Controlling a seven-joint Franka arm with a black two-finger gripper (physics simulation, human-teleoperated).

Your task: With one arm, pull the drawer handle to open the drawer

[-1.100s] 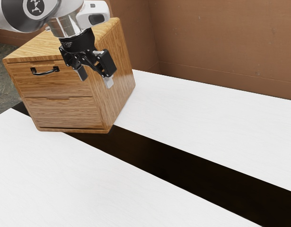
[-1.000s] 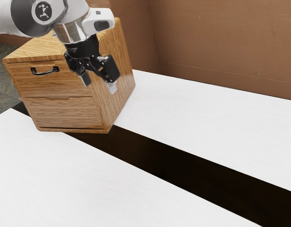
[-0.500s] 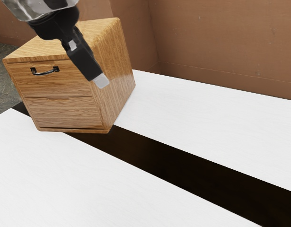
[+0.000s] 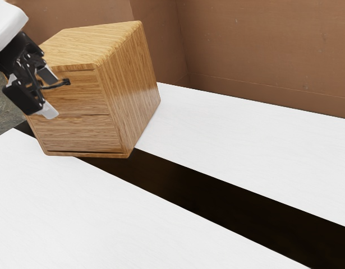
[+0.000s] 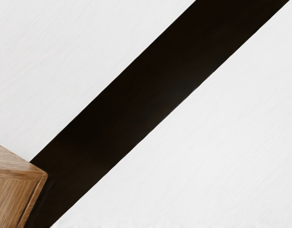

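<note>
A wooden cabinet with two drawers stands at the back on the exterior view's left. The top drawer front sits flush with the cabinet. Its black handle shows only at one end, the rest hidden behind my hand. My black gripper hangs in front of that drawer at the handle's height, open, with one finger above the handle's line and the other finger below it. I cannot see whether a finger touches the handle. In the wrist view a corner of the cabinet appears.
The lower drawer is flush too. Two white table tops lie with a black gap between them, running from the cabinet's base toward the exterior view's right. A brown wall closes the back.
My arm swung from the cabinet's front corner toward the exterior view's left and turned. The gripper now sits in front of the top drawer's handle. The cabinet stayed still.
</note>
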